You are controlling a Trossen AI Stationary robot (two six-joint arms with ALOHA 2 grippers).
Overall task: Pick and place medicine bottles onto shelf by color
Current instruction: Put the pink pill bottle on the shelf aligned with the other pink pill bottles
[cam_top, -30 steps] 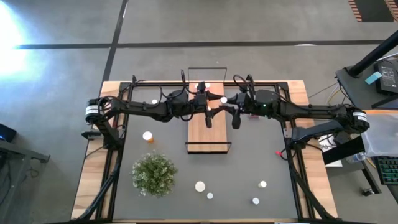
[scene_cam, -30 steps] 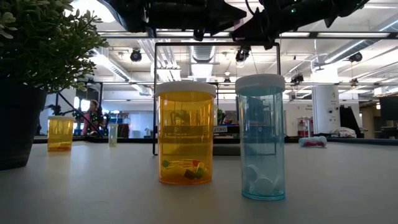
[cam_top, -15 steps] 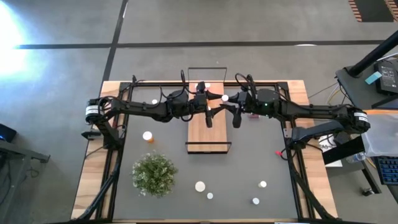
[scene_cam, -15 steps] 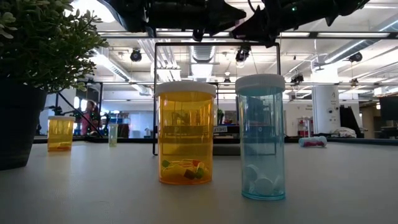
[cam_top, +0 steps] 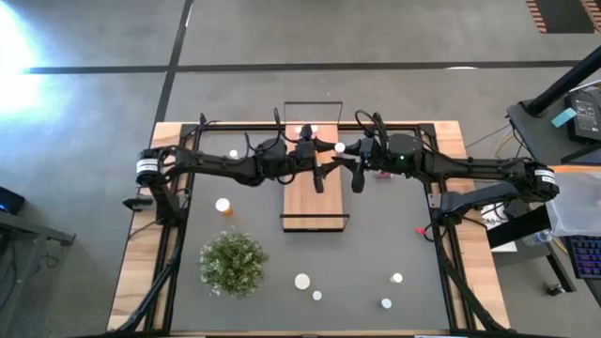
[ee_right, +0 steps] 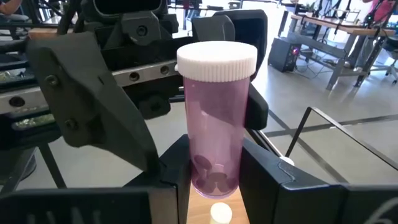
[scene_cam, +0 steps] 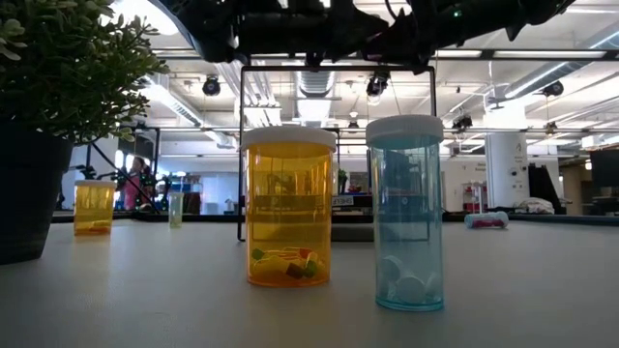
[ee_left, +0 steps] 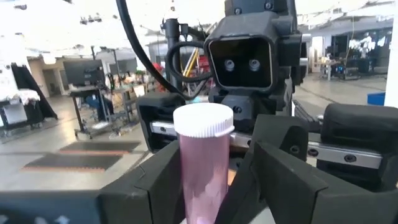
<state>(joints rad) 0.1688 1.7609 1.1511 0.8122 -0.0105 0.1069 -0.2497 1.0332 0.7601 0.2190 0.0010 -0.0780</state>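
1. High view: Both arms reach inward and meet above the far half of the shelf (cam_top: pixel 314 195), a light wooden board with a black wire frame at the centre of the table mat (cam_top: pixel 394 235). The left gripper (cam_top: pixel 317 178) and right gripper (cam_top: pixel 356 178) hang side by side over the board. White caps show on the board's far end. An orange bottle (cam_top: pixel 223 205) stands left of the shelf, near the plant (cam_top: pixel 232 262). Four more white-capped bottles stand on the near part of the mat, to the right of the plant.

2. Low view: An orange bottle (scene_cam: pixel 288 206) and a blue bottle (scene_cam: pixel 407 212) stand upright, close to the camera and just apart. Another orange bottle (scene_cam: pixel 94 206) stands farther back on the left, beyond the plant pot. The shelf's wire frame rises behind the near pair. The arms cross overhead.

3. Left wrist view: The left gripper's fingers (ee_left: pixel 165 180) are part open around a pink bottle (ee_left: pixel 203 163), upright, white cap on top. The right arm's wrist faces it directly.

4. Right wrist view: The right gripper's fingers (ee_right: pixel 264 171) are closed on a pink bottle (ee_right: pixel 216 121), upright, with tablets at its bottom. It is held above the shelf board, where a white cap (ee_right: pixel 219 213) shows below.
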